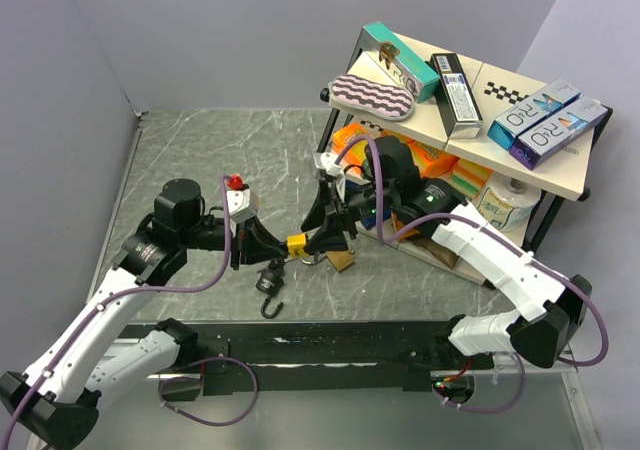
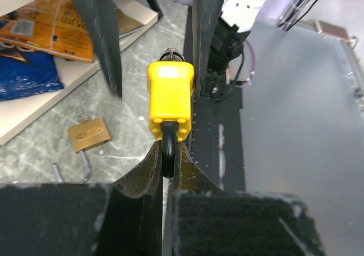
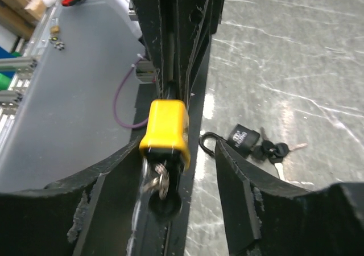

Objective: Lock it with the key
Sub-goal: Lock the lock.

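So, L gripper point(image 1: 278, 249) is pinching the black loop point(image 2: 168, 145) of the yellow lock point(image 1: 296, 244), holding it over the table point(image 1: 200, 160) betw. both arms. The key point(image 3: 156, 182) is sticking in its other end. R gripper point(image 1: 318, 242) is spreading wide around that end.

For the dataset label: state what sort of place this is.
Probably a robot test cell: grey walls enclose a marble-patterned table, with a shelf rack of packaged props and a yellow padlock held in the left tool.
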`<action>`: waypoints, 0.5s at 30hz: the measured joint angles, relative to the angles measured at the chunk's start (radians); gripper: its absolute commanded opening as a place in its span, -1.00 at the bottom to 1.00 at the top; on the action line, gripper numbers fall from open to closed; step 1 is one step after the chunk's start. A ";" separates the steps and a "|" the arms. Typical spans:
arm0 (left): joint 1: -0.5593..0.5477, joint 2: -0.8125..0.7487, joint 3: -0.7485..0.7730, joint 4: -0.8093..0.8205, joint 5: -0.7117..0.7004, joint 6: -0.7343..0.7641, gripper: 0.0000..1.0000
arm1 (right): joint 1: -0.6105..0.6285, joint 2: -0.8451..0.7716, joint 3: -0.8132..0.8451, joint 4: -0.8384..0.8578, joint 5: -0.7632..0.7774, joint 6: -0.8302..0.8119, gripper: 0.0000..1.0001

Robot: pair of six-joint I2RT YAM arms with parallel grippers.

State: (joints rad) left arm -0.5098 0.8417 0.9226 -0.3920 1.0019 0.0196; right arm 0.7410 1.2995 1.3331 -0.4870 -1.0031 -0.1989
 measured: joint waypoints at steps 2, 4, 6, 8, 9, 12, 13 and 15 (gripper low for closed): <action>0.000 0.000 0.000 -0.017 -0.006 0.031 -0.98 | -0.014 -0.010 0.000 -0.017 0.000 -0.021 0.15; 0.000 0.000 0.000 -0.027 -0.009 0.049 -0.98 | -0.022 -0.018 0.000 -0.034 0.000 -0.038 0.12; 0.000 0.000 0.000 -0.037 -0.008 0.058 -0.98 | -0.022 -0.024 0.000 -0.049 0.003 -0.054 0.05; 0.000 0.000 0.000 -0.040 -0.008 0.066 -0.98 | -0.022 -0.026 0.000 -0.059 0.004 -0.063 -0.01; 0.000 0.000 0.000 -0.040 -0.008 0.067 -0.98 | -0.022 -0.026 0.000 -0.065 0.004 -0.068 -0.08; 0.000 0.000 0.000 -0.040 -0.009 0.071 -0.98 | -0.022 -0.026 0.000 -0.086 0.003 -0.085 -0.15; 0.000 0.001 0.000 -0.040 -0.010 0.071 -0.98 | -0.022 -0.027 0.000 -0.097 0.003 -0.092 -0.19; 0.000 0.001 0.000 -0.041 -0.009 0.073 -0.98 | -0.022 -0.027 -0.001 -0.113 0.003 -0.106 -0.29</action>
State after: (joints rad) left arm -0.5102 0.8425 0.9226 -0.4332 0.9928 0.0929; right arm 0.7193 1.2728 1.3323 -0.5999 -0.9997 -0.3050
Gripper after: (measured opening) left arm 0.070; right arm 0.422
